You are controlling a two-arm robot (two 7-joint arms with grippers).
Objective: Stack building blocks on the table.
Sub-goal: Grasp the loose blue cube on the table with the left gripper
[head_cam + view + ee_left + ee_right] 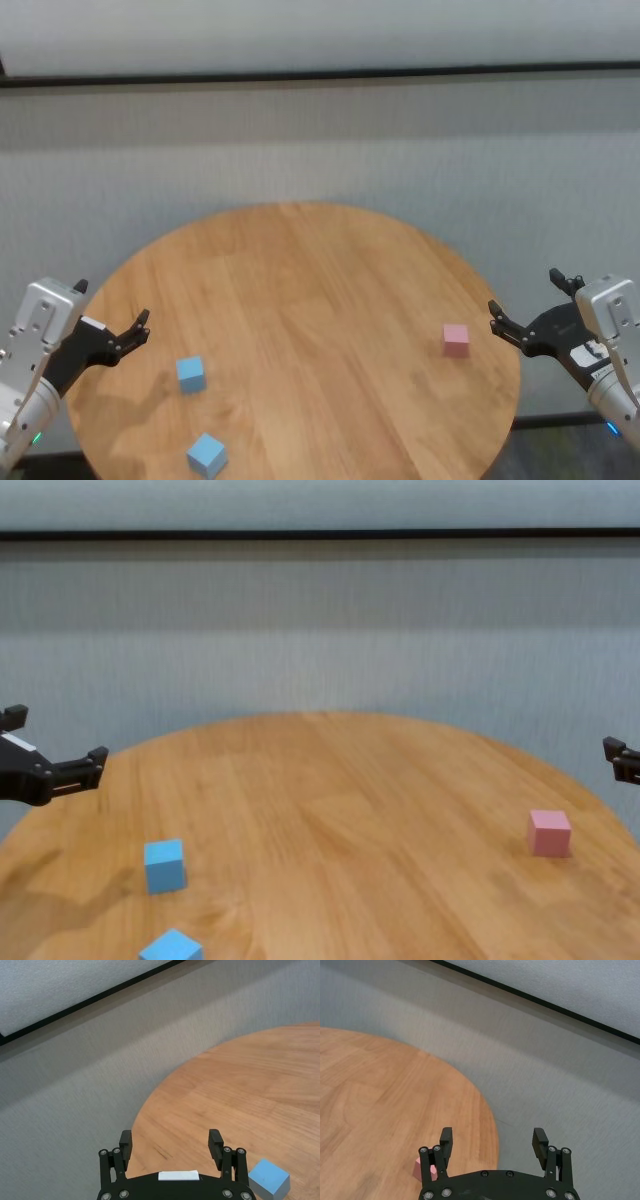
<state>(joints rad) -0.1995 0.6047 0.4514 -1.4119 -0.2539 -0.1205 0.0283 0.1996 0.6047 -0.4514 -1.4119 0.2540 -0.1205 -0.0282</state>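
Observation:
Three small cubes lie apart on the round wooden table (pixel 300 290). One light blue block (pixel 191 374) sits at the left and a second light blue block (pixel 207 455) at the near left edge. The pink block (pixel 456 340) sits at the right. My left gripper (pixel 112 303) is open and empty, above the table's left edge, a little left of the first blue block, which shows in the left wrist view (pixel 269 1178). My right gripper (pixel 525 290) is open and empty, just off the table's right edge beside the pink block, which one finger partly hides in the right wrist view (pixel 425 1170).
A grey wall with a dark horizontal strip (pixel 320 75) stands behind the table. The floor around the table is grey. The table top holds only the three blocks.

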